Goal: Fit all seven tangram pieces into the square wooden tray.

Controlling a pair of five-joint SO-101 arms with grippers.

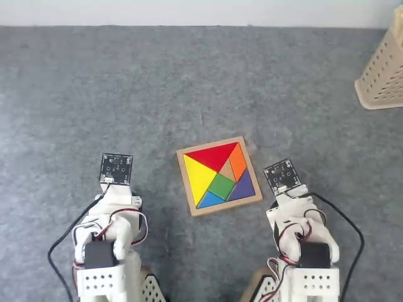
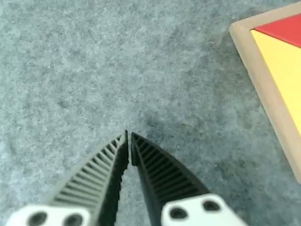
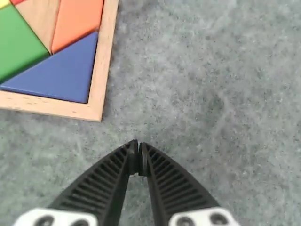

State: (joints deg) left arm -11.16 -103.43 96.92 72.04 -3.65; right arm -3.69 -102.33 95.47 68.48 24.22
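The black, ribbed plastic fingers of my left gripper [image 2: 128, 136] taper to narrow points that meet tip to tip, with nothing between them, just above the carpet. My right gripper [image 3: 137, 143] is the same: two ridged black wedges pressed together and holding nothing. Between my two arms, slightly nearer my right one, lies the square wooden tray [image 1: 228, 207]. It is pale and smooth-rimmed, and it sits turned a little out of line with the table edge. Inside it the pieces lie flat and flush, filling the square. A large red triangle [image 1: 211, 156] lies along the far side and a large yellow triangle [image 1: 198, 179] along the left. An orange four-sided piece [image 1: 238, 165] sits at the far right, and a small bare-wood triangle [image 1: 227, 171] is in the middle. Just near of that is a green square [image 1: 221, 186]. A small light-blue triangle [image 1: 211, 199] lies at the near edge, and a dark-blue triangle [image 1: 245, 187] fills the near right corner. Their painted faces look matte and smooth. My right fingertips sit just beyond the tray's near right corner, and my left ones are off its left rim, apart from it. The surface is a grey carpet [image 1: 126, 88], short-piled and mottled. A cream plastic basket [image 1: 384, 69] with perforated walls stands at the far right, and a pale strip of wall [image 1: 189, 11] runs along the far edge.
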